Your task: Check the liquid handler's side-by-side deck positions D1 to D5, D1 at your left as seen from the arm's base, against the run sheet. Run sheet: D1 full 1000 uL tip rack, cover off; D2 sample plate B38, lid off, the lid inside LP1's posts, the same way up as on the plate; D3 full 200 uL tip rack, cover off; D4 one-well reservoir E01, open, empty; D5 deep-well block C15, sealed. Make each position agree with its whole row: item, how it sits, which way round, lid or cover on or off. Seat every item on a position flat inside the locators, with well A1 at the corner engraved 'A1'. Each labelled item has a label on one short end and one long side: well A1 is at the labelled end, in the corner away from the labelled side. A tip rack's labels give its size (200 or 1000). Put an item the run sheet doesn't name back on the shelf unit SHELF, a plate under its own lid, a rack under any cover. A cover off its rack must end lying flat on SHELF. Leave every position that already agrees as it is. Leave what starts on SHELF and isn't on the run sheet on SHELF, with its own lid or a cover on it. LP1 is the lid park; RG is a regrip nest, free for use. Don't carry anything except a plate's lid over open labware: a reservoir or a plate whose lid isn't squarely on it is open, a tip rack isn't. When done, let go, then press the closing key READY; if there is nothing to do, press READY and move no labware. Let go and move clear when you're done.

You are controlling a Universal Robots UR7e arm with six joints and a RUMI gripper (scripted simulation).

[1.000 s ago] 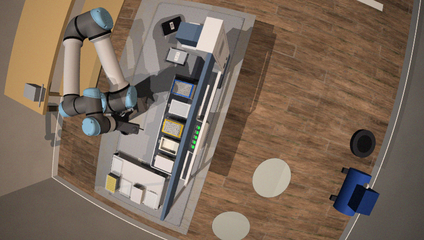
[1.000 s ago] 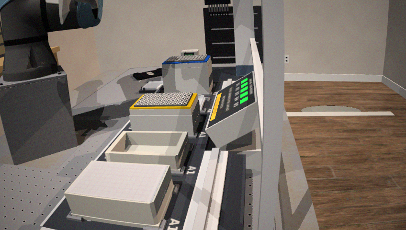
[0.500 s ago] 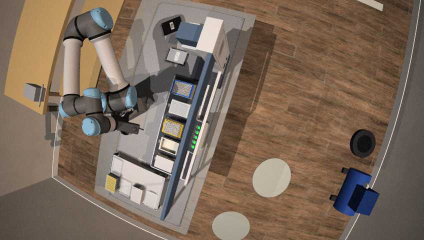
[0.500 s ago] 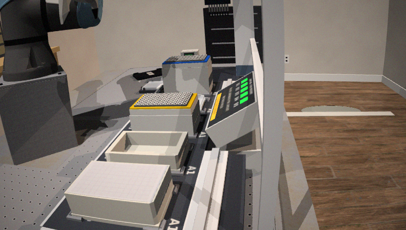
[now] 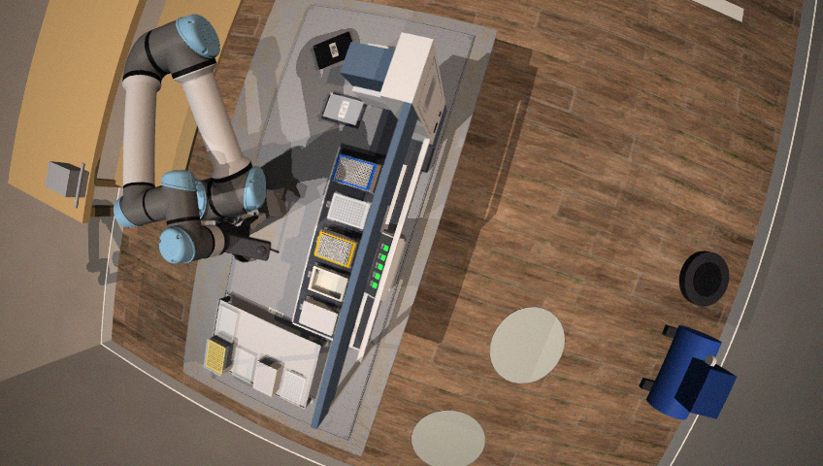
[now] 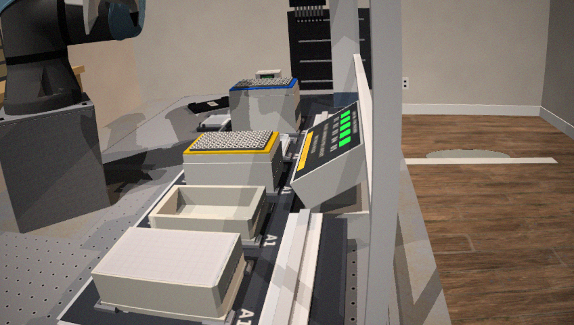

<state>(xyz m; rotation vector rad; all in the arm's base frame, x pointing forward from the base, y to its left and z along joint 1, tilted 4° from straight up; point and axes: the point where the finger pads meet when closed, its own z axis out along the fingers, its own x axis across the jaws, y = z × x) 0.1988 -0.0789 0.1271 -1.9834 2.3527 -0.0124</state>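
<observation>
In the top view five items stand in a row on the deck. From the far end they are a blue-rimmed tip rack with its cover off, a white well plate with no lid, a yellow-rimmed tip rack with its cover off, an open empty reservoir and a sealed white deep-well block. A lid lies in the lid park beyond the row. My gripper is open and empty over the bare table beside the row, level with the yellow rack. In the low side view the gripper is out of sight.
The shelf unit at the near end holds a yellow rack and several white items. A black nest lies at the far end. The keypad panel with green lights and a tall gantry stand behind the row.
</observation>
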